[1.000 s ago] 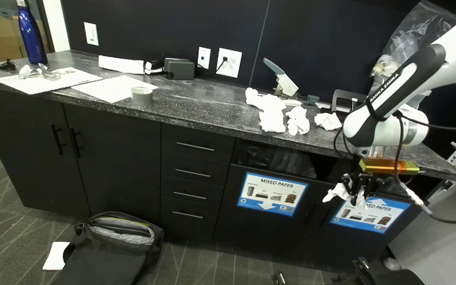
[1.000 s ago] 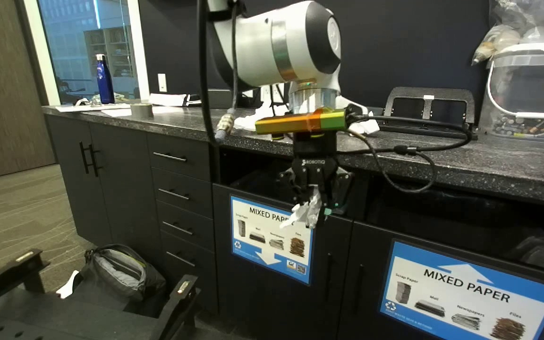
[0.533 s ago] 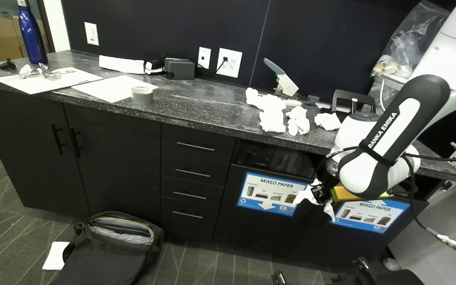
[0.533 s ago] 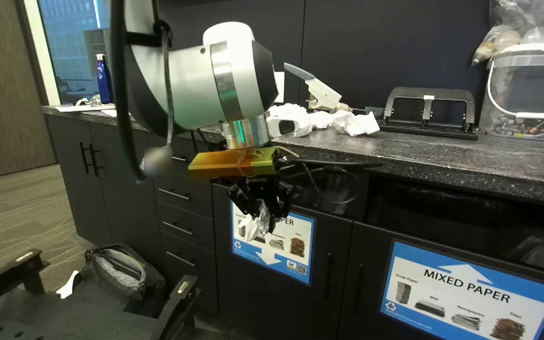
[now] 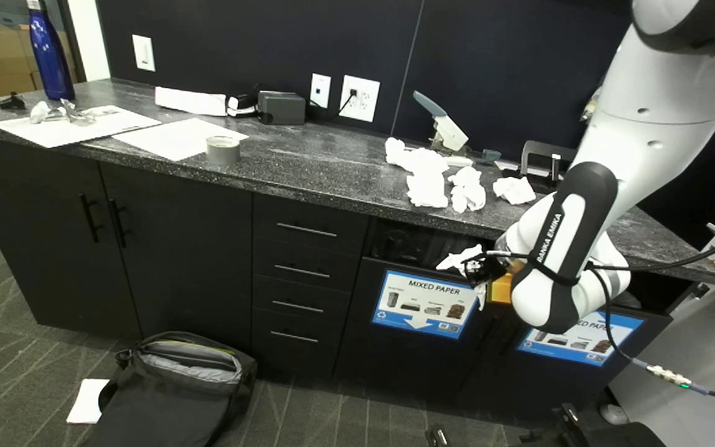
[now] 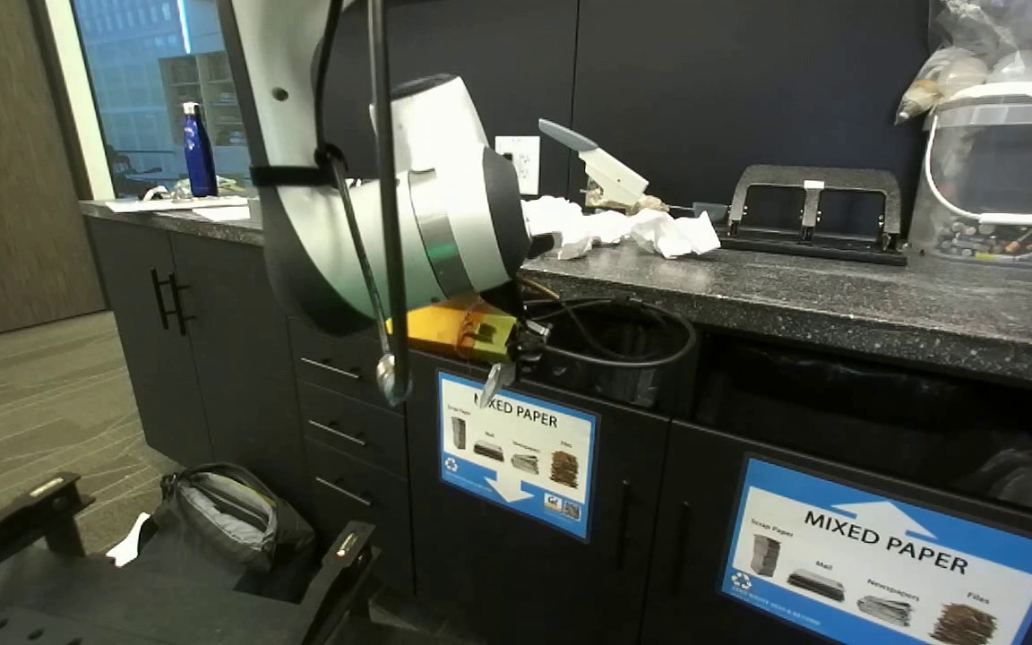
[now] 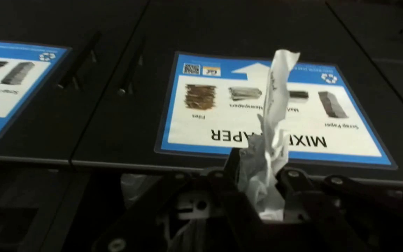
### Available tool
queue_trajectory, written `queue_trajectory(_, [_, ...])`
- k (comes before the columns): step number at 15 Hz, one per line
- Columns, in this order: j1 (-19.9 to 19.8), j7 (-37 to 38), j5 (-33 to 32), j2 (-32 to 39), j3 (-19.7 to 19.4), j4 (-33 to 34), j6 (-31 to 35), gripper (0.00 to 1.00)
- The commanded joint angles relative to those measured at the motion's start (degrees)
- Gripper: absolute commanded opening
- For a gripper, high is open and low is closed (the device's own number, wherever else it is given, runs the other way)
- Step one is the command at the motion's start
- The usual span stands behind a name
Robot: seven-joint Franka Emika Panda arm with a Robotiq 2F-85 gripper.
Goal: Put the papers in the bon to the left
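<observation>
Several crumpled white paper wads (image 5: pixel 427 186) lie near the front edge of the speckled dark tabletop (image 5: pixel 332 162). 1 more scrap (image 7: pixel 268 168) is clamped between the fingers (image 7: pixel 294 182), in front of the left bin (image 5: pixel 404 360), by the upper edge of its blue label (image 6: pixel 516 466). The tabletop runs just above the bin's opening (image 5: pixel 422 242), and a black cable (image 6: pixel 692 339) loops in front of it in an exterior view; in an exterior view, too, the white arm (image 5: pixel 649 124) hides part of the right bin (image 5: pixel 534 388). Behind the wads stands a grey-and-white tool (image 5: pixel 450 132) with a raised lever; a black hole punch (image 6: pixel 810 215) and a clear bucket (image 6: pixel 1000 170) stand farther right. Toward the left end rest a roll of grey tape (image 5: pixel 222 152), flat white sheets (image 5: pixel 177 138), a grey box (image 5: pixel 281 108) and a blue bottle (image 5: pixel 49 59). An open dark bag (image 5: pixel 171 403) sits on the patterned carpet (image 5: pixel 308 410). A dark wall (image 5: pixel 239 37) bearing 3 white plates (image 5: pixel 143 53) rises behind the tabletop.
</observation>
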Motion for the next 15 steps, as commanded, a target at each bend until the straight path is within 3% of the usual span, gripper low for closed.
queue_trajectory(1, [-1.9,1.9,6.2,10.4,2.3,5.6,14.2,0.09])
queue_trajectory(2, [-2.7,2.0,7.5,12.7,3.2,7.6,16.5,0.09])
queue_trajectory(3, [-11.2,-8.5,15.4,11.5,13.2,8.3,16.3,0.08])
queue_trajectory(7, [-20.0,-15.8,21.6,19.2,23.7,18.5,19.8,0.08])
queue_trajectory(11, [-25.6,-18.4,20.5,24.0,28.1,27.7,19.9,0.09])
queue_trajectory(15, [-27.7,-20.1,20.3,28.4,29.3,35.4,19.0,0.09])
